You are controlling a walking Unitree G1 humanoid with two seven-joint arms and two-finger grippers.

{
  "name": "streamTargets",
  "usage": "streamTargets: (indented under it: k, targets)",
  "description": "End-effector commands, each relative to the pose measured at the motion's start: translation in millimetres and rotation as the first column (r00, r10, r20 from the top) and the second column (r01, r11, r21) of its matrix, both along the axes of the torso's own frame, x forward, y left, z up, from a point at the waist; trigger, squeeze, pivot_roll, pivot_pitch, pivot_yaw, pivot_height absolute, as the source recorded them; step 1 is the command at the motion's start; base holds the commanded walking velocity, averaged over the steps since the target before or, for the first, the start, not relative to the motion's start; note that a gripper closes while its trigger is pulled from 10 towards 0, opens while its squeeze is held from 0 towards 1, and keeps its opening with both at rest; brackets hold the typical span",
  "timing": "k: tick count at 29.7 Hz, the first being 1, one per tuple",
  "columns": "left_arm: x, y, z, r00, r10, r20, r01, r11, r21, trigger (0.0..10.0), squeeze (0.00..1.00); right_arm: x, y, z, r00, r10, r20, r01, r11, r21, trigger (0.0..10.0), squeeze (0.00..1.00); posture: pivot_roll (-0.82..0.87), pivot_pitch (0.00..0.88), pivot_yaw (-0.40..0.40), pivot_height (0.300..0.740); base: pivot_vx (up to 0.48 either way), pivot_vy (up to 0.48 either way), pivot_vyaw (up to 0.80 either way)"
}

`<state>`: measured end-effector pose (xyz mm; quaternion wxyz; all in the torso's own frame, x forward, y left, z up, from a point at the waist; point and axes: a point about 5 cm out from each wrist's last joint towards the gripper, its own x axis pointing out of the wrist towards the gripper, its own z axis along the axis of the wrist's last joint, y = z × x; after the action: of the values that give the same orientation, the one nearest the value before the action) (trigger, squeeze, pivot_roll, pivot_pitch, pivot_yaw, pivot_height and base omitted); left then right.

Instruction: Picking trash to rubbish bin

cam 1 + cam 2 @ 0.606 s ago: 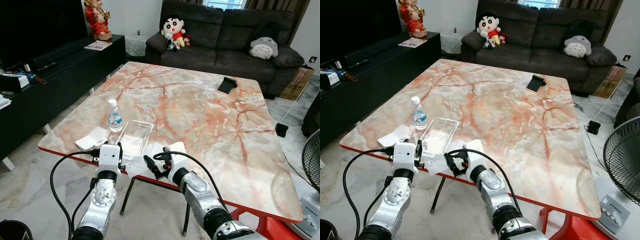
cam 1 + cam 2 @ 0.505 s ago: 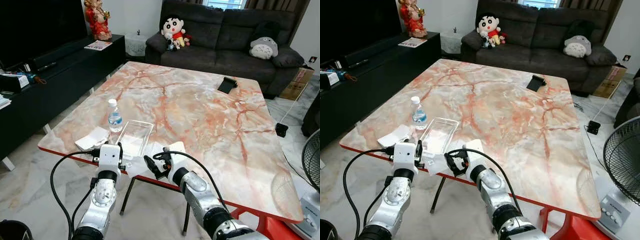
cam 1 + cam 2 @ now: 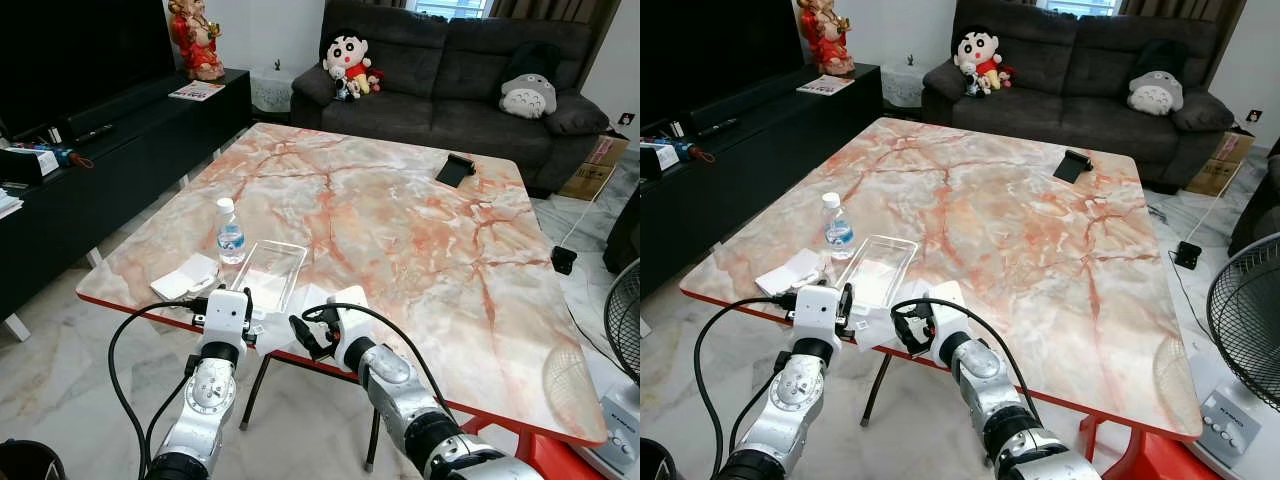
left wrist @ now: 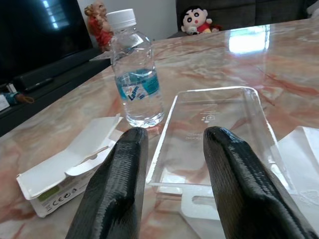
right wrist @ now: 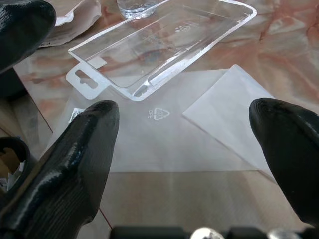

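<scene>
A clear plastic tray [image 3: 272, 270] lies near the front edge of the marble table [image 3: 400, 230]. Beside it stand a small water bottle [image 3: 230, 232] and an opened white carton [image 3: 186, 276]. A thin clear plastic bag [image 5: 169, 144] is spread flat in front of the tray, reaching over the table edge. My left gripper [image 4: 172, 149] is open, its fingers on either side of the tray's near left corner, just short of it. My right gripper [image 3: 312, 325] is open wide, held low over the bag at the table edge.
A black phone-like item [image 3: 455, 168] lies at the table's far right. A dark sofa [image 3: 450, 70] with plush toys stands behind, a black TV console [image 3: 90, 150] on the left, a fan [image 3: 625, 320] on the right. A dark bin rim [image 3: 25, 460] shows on the floor at my lower left.
My left arm has edged a little to the right, nearer the tray. The right arm and the trash have hardly moved.
</scene>
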<state>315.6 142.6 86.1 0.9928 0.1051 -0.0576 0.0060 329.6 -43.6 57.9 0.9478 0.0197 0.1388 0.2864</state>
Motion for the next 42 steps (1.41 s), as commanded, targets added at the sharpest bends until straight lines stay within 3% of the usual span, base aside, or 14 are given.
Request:
streamTargets:
  k: [1,21,23,29,32,36,42]
  targets:
    - [2.0,-4.4,6.5,1.0,-0.02,0.017,0.02,1.0,0.014,10.0,0.0,2.9,9.4,6.6,1.0,0.017,0.004,-0.017,1.0,0.003,10.0,0.0,0.06,0.0,-0.067,0.74,0.0,0.0,0.0]
    - [-2.1,-6.3,7.1,0.999,-0.044,0.006,0.044,0.999,0.031,10.0,0.0,-11.3,24.3,-8.5,0.995,0.082,-0.057,-0.086,0.995,-0.056,10.0,0.0,0.09,0.02,-0.072,0.74,0.0,0.0,0.0]
    - [-16.2,1.8,-8.2,0.998,-0.043,-0.05,0.045,0.998,0.038,10.0,0.0,-13.1,28.1,-8.9,0.994,0.09,-0.059,-0.093,0.994,-0.05,10.0,0.0,0.09,0.023,-0.073,0.74,0.0,0.0,0.0]
    - [-38.2,23.6,-22.4,0.994,0.011,-0.111,-0.008,0.999,0.032,10.0,0.0,-14.0,30.9,-8.7,0.994,0.096,-0.06,-0.099,0.994,-0.046,10.0,0.0,0.1,0.034,-0.072,0.74,0.0,0.0,0.0]
    - [-40.5,23.5,-24.6,0.988,-0.02,-0.152,0.015,0.999,-0.03,10.0,0.0,-15.1,32.0,-9.5,0.993,0.101,-0.064,-0.104,0.993,-0.049,10.0,0.0,0.1,0.034,-0.072,0.74,0.0,0.0,0.0]
    - [-45.2,15.9,-23.1,0.976,-0.129,-0.174,0.126,0.992,-0.028,10.0,0.0,-14.8,32.5,-9.1,0.993,0.101,-0.065,-0.104,0.993,-0.048,10.0,0.0,0.1,0.034,-0.072,0.74,0.0,0.0,0.0]
    - [-56.8,17.3,-16.7,0.97,-0.165,-0.176,0.165,0.986,-0.018,10.0,0.0,-14.2,33.5,-7.8,0.993,0.098,-0.063,-0.101,0.994,-0.042,10.0,0.0,0.11,0.038,-0.072,0.74,0.0,0.0,0.0]
